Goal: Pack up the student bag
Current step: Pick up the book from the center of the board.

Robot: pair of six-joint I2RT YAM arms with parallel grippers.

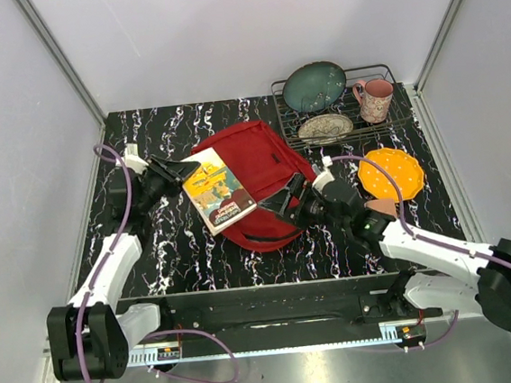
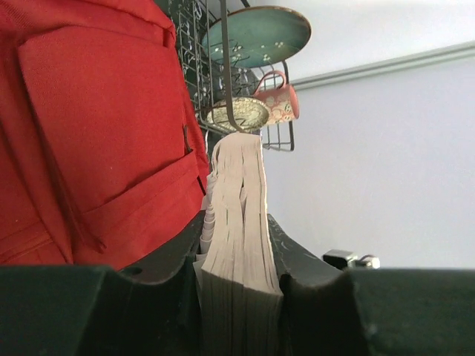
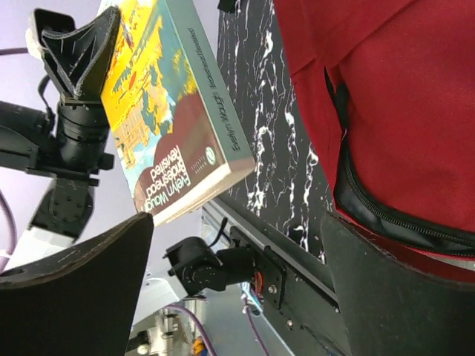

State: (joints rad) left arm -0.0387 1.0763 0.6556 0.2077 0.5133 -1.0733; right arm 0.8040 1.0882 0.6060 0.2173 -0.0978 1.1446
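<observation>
backpack (image 1: 265, 154): red, lies flat mid-surface (image 1: 180, 253), between the two sets of jaws.
left jaws: clamped on a paperback book (image 1: 218, 190), held over the backpack's left edge.
right jaws: wide open, holding nothing, at the backpack's near right edge.

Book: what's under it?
The book, clamped by the left gripper, overlaps the bag's left edge and some table. The part of the bag beneath the book is hidden.

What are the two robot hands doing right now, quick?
Left gripper: closed on the book.
Right gripper: open, holding nothing.
</observation>
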